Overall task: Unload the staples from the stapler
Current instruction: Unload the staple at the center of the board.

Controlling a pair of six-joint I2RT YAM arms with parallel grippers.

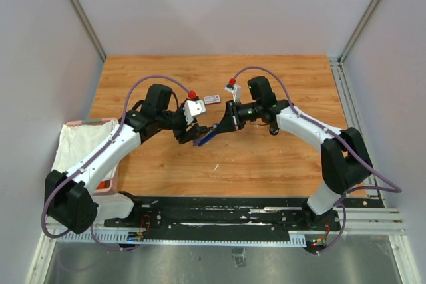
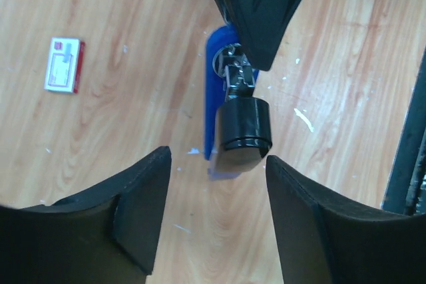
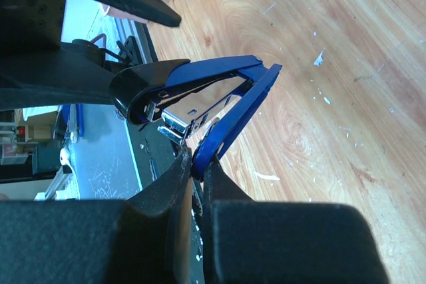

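one blue stapler [image 3: 200, 74] is held above the middle of the wooden table [image 1: 266, 157], between the two arms. it hangs open: the black-capped top arm is swung away from the blue base, and the silvery magazine [image 3: 190, 116] shows between them. whether staples sit in that magazine cannot be told, as the metal is too small and glary to read.

the right gripper [image 3: 200, 164] is closed tight on the end of the blue base, carrying the stapler. the left gripper [image 2: 216, 164] stands open with nothing between its two fingers [image 2: 143, 211]. the stapler's black cap lies just ahead of the gap, not touching either one.

one small red-and-white box [image 2: 64, 64] lies flat on the wood, well apart from the stapler. a few pale flecks [image 2: 303, 119] are scattered on the table nearby, and what they are cannot be told. at the left edge sit one white cloth [image 1: 76, 144] and one pink tray [image 1: 113, 176].
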